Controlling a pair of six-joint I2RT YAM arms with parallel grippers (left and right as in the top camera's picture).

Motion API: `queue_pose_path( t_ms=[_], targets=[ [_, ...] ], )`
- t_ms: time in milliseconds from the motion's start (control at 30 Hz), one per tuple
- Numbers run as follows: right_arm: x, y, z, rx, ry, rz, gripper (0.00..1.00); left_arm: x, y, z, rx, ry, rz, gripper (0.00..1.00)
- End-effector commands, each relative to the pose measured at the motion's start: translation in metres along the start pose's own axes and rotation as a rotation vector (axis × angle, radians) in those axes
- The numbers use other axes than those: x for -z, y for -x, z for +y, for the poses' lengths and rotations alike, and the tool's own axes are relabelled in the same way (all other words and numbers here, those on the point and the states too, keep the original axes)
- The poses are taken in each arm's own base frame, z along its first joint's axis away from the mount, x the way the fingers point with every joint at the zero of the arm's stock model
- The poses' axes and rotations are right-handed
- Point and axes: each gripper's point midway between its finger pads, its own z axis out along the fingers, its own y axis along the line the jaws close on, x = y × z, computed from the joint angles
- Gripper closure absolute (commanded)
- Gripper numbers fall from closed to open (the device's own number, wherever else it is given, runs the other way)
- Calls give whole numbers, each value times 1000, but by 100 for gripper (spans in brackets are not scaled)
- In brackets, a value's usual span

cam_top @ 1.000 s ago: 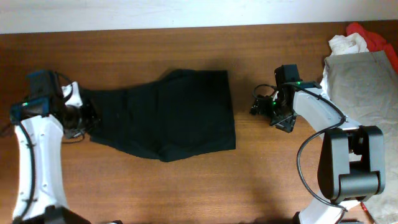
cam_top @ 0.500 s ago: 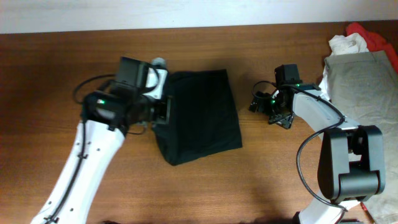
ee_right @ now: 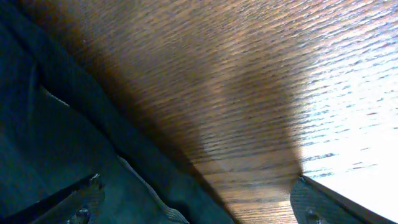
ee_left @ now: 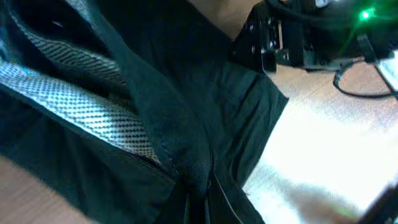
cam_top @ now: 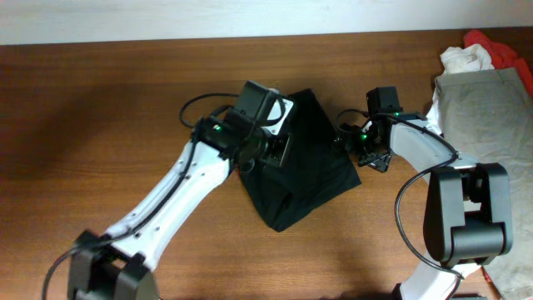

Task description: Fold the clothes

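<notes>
A black garment [cam_top: 310, 171] lies bunched in the table's middle. My left gripper [cam_top: 276, 150] sits over its left part, shut on a fold of the black cloth [ee_left: 186, 163] that it has carried across. My right gripper [cam_top: 360, 146] rests at the garment's right edge with its fingers spread wide. In the right wrist view the black cloth [ee_right: 56, 162] lies under the left finger and bare wood under the right finger [ee_right: 323, 202]; the cloth's edge is between them.
A grey garment [cam_top: 483, 117] lies at the right edge of the table, with white [cam_top: 465, 58] and red [cam_top: 500, 46] clothes behind it. The right arm's base [cam_top: 384, 298] stands at the front right.
My left gripper has swept from the far left to the middle, dragging the garment's left part over the rest. The garment has gone from spread flat to a smaller bunch. The right gripper barely moved.
</notes>
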Motion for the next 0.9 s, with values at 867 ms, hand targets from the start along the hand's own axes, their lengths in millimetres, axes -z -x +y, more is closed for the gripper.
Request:
queue_pose_path(
  t_ms=[867],
  targets=[
    [145, 47, -60, -71, 71, -46, 1, -63, 1, 33, 94, -121, 68, 64]
  ],
)
